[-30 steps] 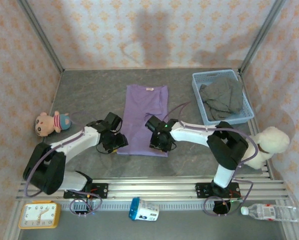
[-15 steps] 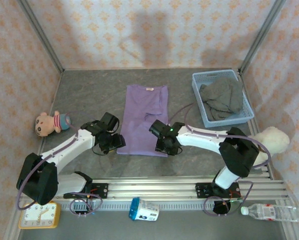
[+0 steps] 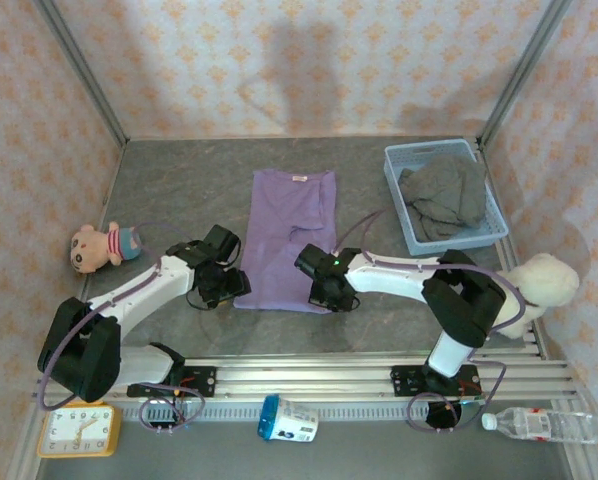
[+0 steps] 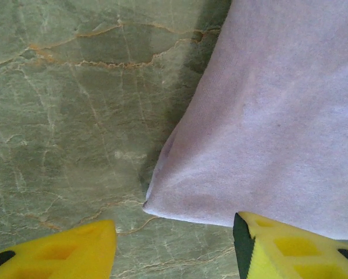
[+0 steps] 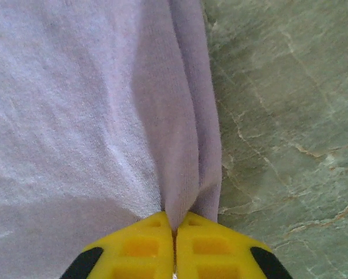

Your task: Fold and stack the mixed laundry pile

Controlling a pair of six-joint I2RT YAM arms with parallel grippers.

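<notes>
Arms: both reach low and forward from their bases to the near hem of the lilac-purple shirt [image 3: 291, 235]. It lies flat on the desk [image 3: 179, 180], folded to a narrow rectangle with its collar label at the far end.

Left arm: the forearm runs diagonally forward and to the right from the base. The left gripper [image 3: 226, 284] sits at the near-left corner of the shirt, pointed down at the desk. In the left wrist view the jaws stand wide apart. One yellow fingertip [image 4: 63, 253] is over bare desk to the left of the shirt corner, and the other is at the shirt's hem. The corner lies between them, ungripped.

Right arm: the elbow is folded to the right of the shirt. The forearm runs leftward, nearly level, to the right gripper [image 3: 331, 293] at the near-right corner of the shirt. In the right wrist view the jaws are pressed together on a raised pleat of the shirt's right edge, and the cloth runs away from the fingertips in a ridge.

Grey-brown trousers [image 3: 442, 195] lie bunched in the light blue basket [image 3: 459, 240], to the right of the shirt's far end. A pink plush doll [image 3: 99, 247] lies well to the left of the shirt. A white teddy bear [image 3: 549, 280] sits well to its right, beside the right arm's elbow.
</notes>
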